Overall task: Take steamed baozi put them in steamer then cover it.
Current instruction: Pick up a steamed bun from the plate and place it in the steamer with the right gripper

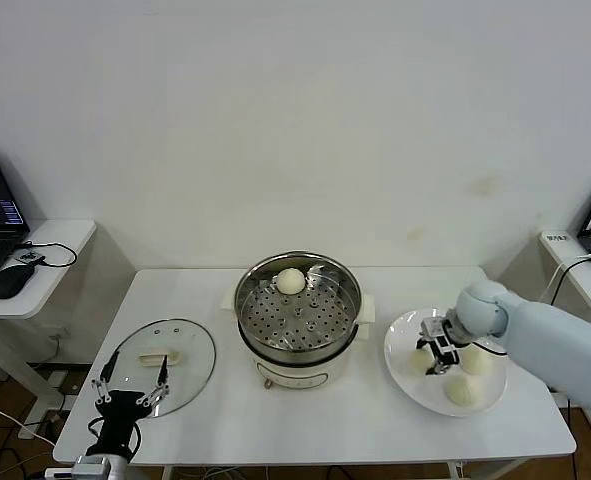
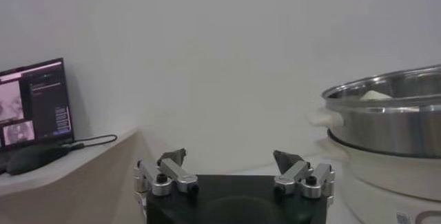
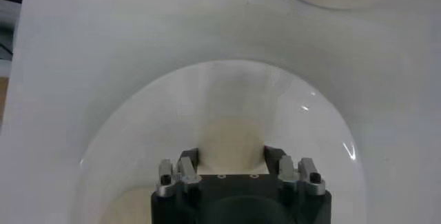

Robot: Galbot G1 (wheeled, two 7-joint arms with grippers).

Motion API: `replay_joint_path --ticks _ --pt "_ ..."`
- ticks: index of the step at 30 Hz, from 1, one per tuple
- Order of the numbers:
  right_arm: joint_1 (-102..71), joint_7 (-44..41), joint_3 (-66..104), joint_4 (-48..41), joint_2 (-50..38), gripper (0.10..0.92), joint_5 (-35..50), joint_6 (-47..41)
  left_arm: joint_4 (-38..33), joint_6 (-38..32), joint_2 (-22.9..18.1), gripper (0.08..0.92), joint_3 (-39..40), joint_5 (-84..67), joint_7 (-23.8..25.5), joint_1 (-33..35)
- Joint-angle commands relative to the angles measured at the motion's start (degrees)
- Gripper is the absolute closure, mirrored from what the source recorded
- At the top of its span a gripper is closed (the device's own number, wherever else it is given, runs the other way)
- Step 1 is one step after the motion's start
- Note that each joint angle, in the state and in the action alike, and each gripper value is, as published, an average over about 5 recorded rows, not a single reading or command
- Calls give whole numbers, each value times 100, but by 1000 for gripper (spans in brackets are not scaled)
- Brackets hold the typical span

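One baozi (image 1: 291, 281) already lies in the steamer (image 1: 297, 312) at the table's middle; three remain on the white plate (image 1: 412, 384). There the right gripper (image 1: 437, 356) has its fingers clamped on a bun (image 3: 233, 144). The left gripper (image 1: 132, 387), fingers wide apart, hangs near the glass lid (image 1: 187, 345).

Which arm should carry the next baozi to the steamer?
Right. The right gripper is already closed on a baozi over the plate beside the steamer. The left gripper hangs open by the glass lid, away from the buns.
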Motion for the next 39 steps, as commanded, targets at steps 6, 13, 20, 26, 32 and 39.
replay_joint_path --ticks 6,13,20,26,32,39 --pt "3452 -29 -1695 668 -308 425 1912 -329 -4 17 65 177 44 -5 4 -44" --pt "4505 354 -2303 559 1058 422 2901 -773 0 23 136 177 77 -36 5 -113" --pt "3822 816 -2016 57 2410 415 3356 -1340 34 1 173 177 5 -94 -10 -137" --pt "3160 1037 -1868 -496 3390 414 3386 -1602 10 0 153 177 -77 -86 -7 -111" --pt "2569 1165 -1806 -957 3892 414 3218 -1705 17 -19 82 177 -125 -73 -12 -83" --pt "2108 1339 -1744 -1301 4225 412 3062 -1851 11 -61 4 177 -139 3 -7 -34"
